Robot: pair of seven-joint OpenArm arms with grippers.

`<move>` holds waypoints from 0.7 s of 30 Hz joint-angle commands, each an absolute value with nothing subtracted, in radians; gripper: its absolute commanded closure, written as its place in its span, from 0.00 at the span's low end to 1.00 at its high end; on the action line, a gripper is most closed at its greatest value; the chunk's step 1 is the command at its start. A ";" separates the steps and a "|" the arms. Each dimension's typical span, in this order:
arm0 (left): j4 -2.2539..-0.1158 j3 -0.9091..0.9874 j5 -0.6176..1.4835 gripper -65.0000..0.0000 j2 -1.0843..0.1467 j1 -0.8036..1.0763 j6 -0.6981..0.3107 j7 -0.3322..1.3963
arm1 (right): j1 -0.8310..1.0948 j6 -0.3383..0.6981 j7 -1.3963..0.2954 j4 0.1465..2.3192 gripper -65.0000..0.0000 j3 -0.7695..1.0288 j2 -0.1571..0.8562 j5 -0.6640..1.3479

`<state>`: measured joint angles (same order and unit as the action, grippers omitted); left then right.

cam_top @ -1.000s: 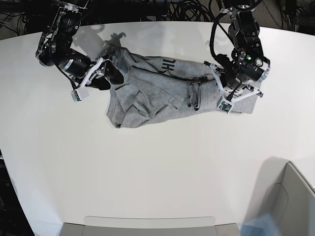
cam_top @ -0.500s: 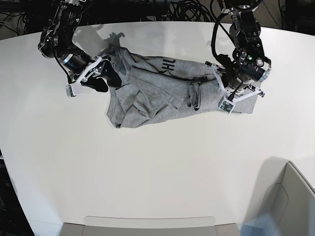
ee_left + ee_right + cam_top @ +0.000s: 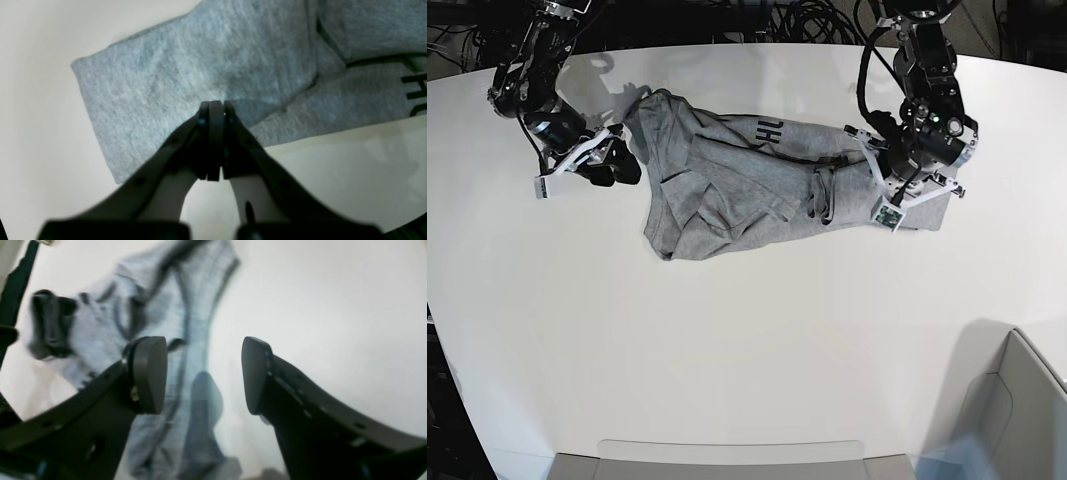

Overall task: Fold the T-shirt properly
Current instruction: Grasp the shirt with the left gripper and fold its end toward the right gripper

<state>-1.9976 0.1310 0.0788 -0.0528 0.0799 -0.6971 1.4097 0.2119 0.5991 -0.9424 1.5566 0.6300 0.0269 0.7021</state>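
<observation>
The grey T-shirt (image 3: 757, 185) lies crumpled and stretched sideways across the far part of the white table (image 3: 727, 340), with black lettering (image 3: 769, 132) showing on top. My left gripper (image 3: 907, 180) hovers well above its right end. In the left wrist view that gripper (image 3: 216, 107) is shut, its tips above the flat T-shirt (image 3: 186, 60), and no cloth shows between the pads. My right gripper (image 3: 617, 162) hangs just left of the shirt's left edge. In the right wrist view it (image 3: 204, 373) stands open and empty, with the T-shirt (image 3: 160, 306) blurred beyond it.
A grey bin (image 3: 1017, 410) stands at the table's near right corner and a grey tray edge (image 3: 727, 455) lies along the near side. Black cables (image 3: 797, 20) run behind the table's far edge.
My right gripper has drawn back to the left, off the shirt's left edge, staying open. The left arm and the shirt's right end have not moved.
</observation>
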 commanded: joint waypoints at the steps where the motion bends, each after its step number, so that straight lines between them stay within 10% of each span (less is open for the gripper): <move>1: -2.012 0.133 0.082 1.00 -0.056 0.068 -0.698 1.396 | 0.199 0.605 -0.926 1.558 0.46 0.628 0.031 0.713; 21: -2.012 0.131 0.082 1.00 -0.056 0.068 -0.698 1.396 | 0.074 0.601 -0.929 1.357 0.46 0.401 -0.027 0.590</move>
